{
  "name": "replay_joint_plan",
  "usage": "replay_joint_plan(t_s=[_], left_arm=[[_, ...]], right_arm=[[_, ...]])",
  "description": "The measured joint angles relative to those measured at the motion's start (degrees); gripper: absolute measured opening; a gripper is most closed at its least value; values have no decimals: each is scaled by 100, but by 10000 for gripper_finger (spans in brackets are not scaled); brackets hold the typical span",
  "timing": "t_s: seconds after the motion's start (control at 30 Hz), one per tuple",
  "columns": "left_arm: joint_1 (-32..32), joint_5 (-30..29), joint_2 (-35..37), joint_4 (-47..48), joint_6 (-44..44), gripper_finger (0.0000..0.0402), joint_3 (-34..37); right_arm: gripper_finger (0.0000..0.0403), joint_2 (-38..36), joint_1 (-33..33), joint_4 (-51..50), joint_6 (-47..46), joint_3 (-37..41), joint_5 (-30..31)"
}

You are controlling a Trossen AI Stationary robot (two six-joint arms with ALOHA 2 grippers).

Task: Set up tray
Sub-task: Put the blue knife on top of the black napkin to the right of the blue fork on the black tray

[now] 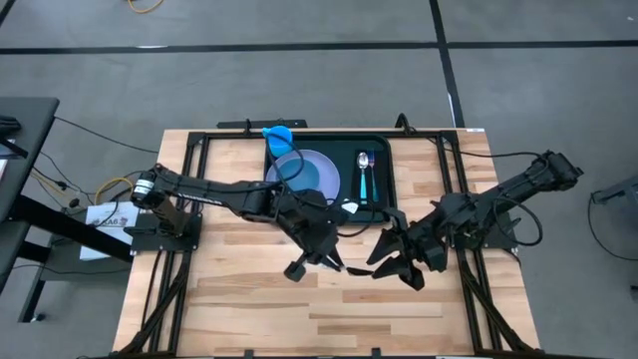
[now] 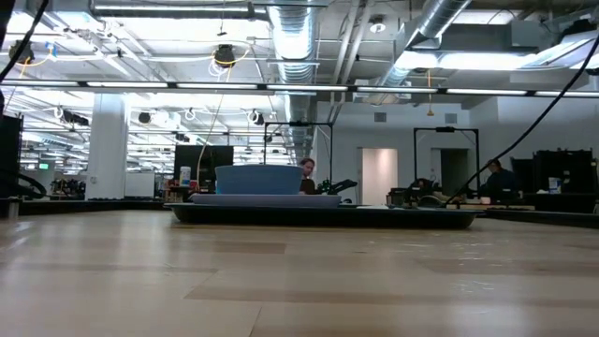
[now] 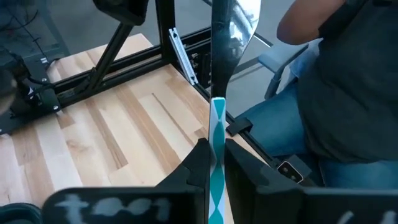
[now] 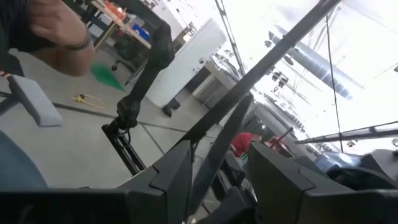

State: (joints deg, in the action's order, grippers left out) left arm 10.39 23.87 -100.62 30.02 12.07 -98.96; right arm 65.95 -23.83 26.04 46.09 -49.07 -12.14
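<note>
While shut, the left hand (image 3: 214, 165) pinches a teal-handled utensil (image 3: 217, 130).

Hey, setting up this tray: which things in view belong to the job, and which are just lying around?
Job:
- dark rectangular plastic tray
- round blue-grey plate on it
- blue cup
- teal-handled metal spoon
- teal-and-white-handled metal utensil, clamped in the left gripper

Lying about:
- white paper label
- yellow floor cable
- seated person in jeans

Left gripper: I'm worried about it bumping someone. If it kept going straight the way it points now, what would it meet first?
Probably the seated person beyond the table edge. The left gripper, shut on a teal-handled utensil, points that way; depth is unclear.
</note>
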Motion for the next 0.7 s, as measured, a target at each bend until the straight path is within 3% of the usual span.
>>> replay_joint_plan(t_s=[0.4, 0.7], left_arm=[[-141, 413, -173, -64, 78, 13, -12], [-66, 418, -173, 106, 74, 13, -2]], right_arm=[[143, 886, 125, -258, -59, -720, 6], [143, 881, 41, -510, 31, -884, 9]])
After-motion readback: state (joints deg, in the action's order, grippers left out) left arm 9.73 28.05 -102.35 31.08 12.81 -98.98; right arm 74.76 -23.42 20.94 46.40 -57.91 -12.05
